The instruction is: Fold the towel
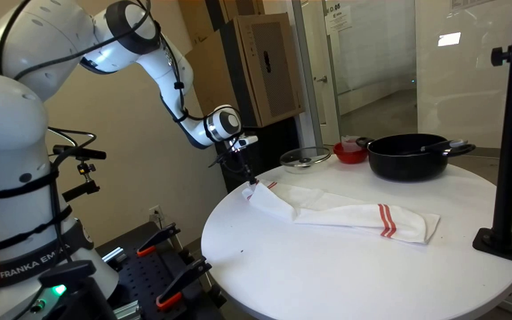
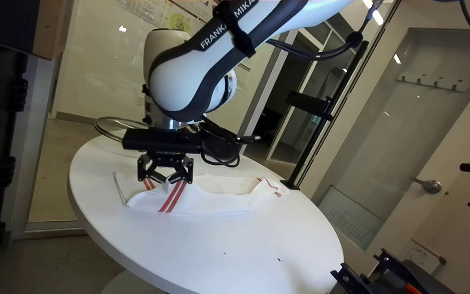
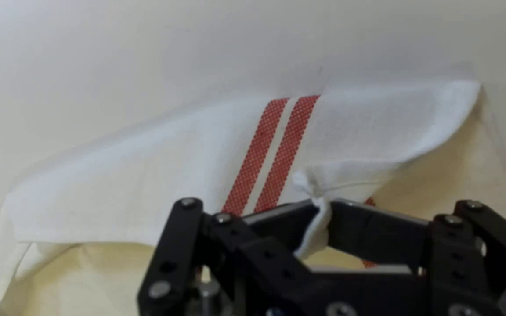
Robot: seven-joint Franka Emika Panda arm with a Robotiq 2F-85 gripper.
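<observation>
The white towel [image 1: 340, 215] with red stripes lies in a long strip across the table. Its near side is folded over part of the layer beneath, as both exterior views show; it also shows in an exterior view [image 2: 218, 202] and in the wrist view [image 3: 156, 175]. My gripper [image 1: 253, 181] is at one end of the towel, close to the tabletop. In the wrist view the gripper [image 3: 323, 204] has its fingertips pinched on a bunched bit of the towel's edge near the double red stripe. The gripper [image 2: 168, 179] partly hides the towel's striped end.
The round white table [image 1: 305, 266] carries a black pot [image 1: 407, 160], a red bowl [image 1: 350, 153] and a glass lid [image 1: 305, 158] beyond the towel. A black pole [image 1: 507, 133] is fixed at the table's edge.
</observation>
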